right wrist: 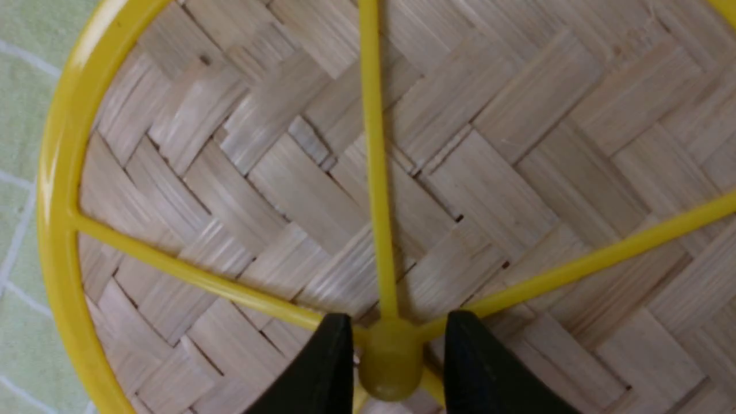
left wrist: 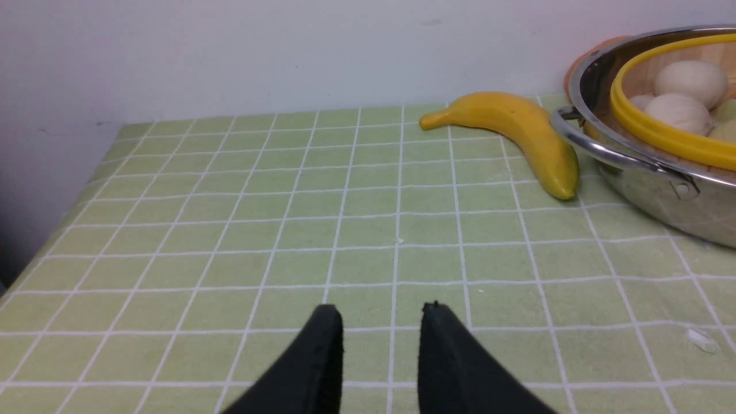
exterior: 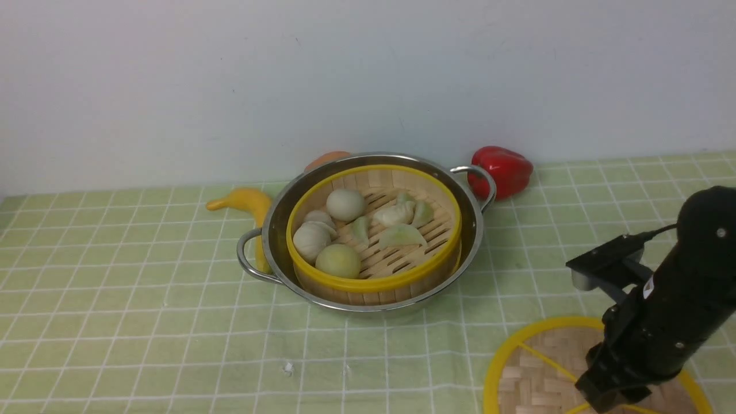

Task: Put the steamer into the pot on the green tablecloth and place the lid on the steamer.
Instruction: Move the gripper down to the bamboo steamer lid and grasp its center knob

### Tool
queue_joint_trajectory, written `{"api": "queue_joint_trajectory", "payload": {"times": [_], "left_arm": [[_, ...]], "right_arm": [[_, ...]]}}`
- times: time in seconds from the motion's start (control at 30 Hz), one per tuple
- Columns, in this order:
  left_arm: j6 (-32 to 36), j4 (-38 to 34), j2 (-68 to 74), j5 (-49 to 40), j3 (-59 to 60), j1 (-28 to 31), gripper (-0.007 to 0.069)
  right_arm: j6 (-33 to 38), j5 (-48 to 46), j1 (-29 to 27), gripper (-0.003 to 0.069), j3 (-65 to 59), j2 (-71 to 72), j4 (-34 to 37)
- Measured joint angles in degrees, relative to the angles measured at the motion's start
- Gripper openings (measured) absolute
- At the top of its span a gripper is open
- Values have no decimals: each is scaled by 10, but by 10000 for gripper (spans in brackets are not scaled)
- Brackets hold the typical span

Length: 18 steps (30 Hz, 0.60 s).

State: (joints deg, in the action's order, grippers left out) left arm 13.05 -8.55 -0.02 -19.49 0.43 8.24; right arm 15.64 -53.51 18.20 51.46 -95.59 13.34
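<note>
The steamer, a bamboo basket with a yellow rim holding white and pale green buns and dumplings, sits inside the shiny pot on the green tablecloth. Pot and steamer also show in the left wrist view. The lid, a woven disc with yellow spokes, lies flat on the cloth at the front right. My right gripper is down over its centre. In the right wrist view its open fingers flank the yellow knob with a small gap. My left gripper is open and empty above the cloth, left of the pot.
A yellow banana lies against the pot's left handle, and it also shows in the left wrist view. A red pepper stands behind the right handle, and an orange thing peeks out behind the pot. A white wall closes the back.
</note>
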Motion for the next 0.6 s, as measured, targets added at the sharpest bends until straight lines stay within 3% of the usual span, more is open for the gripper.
{"api": "queue_joint_trajectory", "payload": {"times": [0.13, 0.17, 0.47, 0.6], "left_arm": [[0, 0, 0, 0, 0, 0, 190], [0, 0, 0, 0, 0, 0, 195], [0, 0, 0, 0, 0, 0, 211], [0, 0, 0, 0, 0, 0, 211]], "right_arm": [[-6, -1, 0, 199, 2, -8, -2], [-7, -3, 0, 150, 4, -9, -2], [-56, -9, 1, 148, 16, 74, -21], [-10, 15, 1, 148, 72, 138, 2]]}}
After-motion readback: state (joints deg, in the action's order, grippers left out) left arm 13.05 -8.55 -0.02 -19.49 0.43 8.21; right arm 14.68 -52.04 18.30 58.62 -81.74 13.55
